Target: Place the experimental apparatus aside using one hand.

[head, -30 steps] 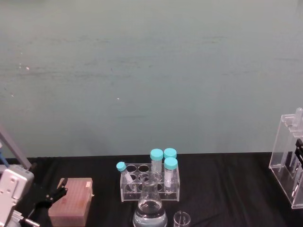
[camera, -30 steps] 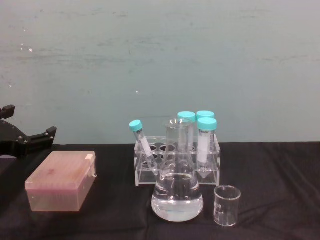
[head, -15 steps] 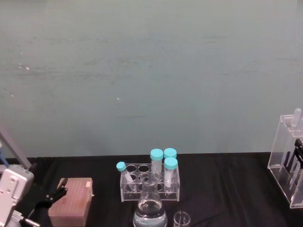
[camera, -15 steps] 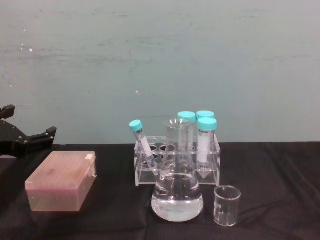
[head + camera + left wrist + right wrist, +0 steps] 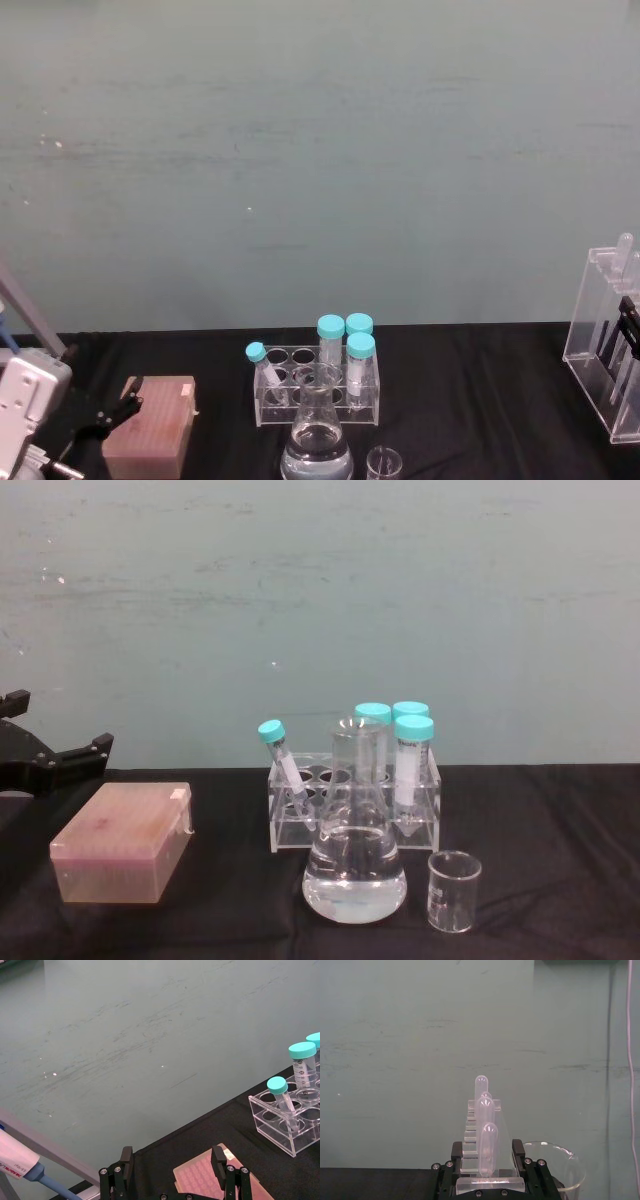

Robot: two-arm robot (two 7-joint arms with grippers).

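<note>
The tall clear acrylic rack [image 5: 603,345] with long glass tubes stands at the far right of the black table. My right gripper [image 5: 630,318] is shut on it. In the right wrist view the rack [image 5: 485,1125] sits upright between the two black fingers of the right gripper [image 5: 488,1155]. I cannot tell whether its base touches the table. The conical flask [image 5: 355,855], part full of clear liquid, stands front centre, with the small beaker [image 5: 455,890] just to its right. My left gripper [image 5: 62,720] hangs open at the far left, above a pink box.
A pink tip box [image 5: 122,842] lies at the left front. A low clear rack [image 5: 355,805] with several teal-capped tubes stands behind the flask. A pipette [image 5: 20,1162] shows beside the left arm. A large glass rim [image 5: 555,1160] sits close to the right gripper.
The tall rack in my right gripper has sunk a little and edged slightly left. The left arm and the other labware have not moved.
</note>
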